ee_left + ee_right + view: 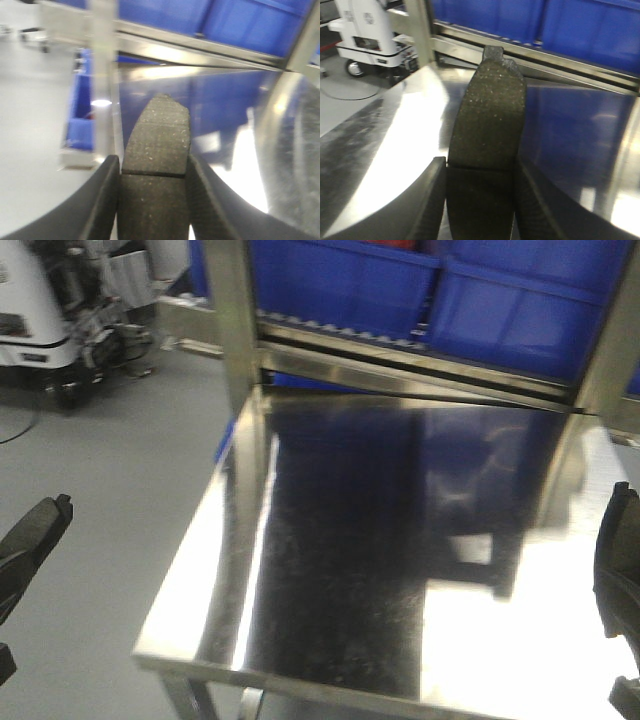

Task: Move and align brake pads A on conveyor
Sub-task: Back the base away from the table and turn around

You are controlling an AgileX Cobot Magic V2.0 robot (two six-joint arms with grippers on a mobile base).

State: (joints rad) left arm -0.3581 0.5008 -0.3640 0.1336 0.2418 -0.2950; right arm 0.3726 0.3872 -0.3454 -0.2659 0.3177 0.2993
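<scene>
Front view: a shiny steel bench stands before a rack of blue bins. The left tool and right tool show only at the side edges of the frame, off either side of the bench, and their grip cannot be read here. Left wrist view: the left tool is closed to the width of a brake pad. Its fingers press the pad's two long edges, the cross groove lies level with the fingertips, and the rounded end projects forward above the bench's left margin. Right wrist view: the right tool clamps a second brake pad in the same manner, rough face toward the camera, with the notched end pointing toward the bins above the bench top. The conveyor appears in no view. Judged from this, the carrying step is in hand: each arm has one pad lifted clear of any surface, and neither is placed yet. The next move calls for bringing both arms over the belt, lowering each pad flat, squaring their long axes to one line, and only then parting the fingers.
</scene>
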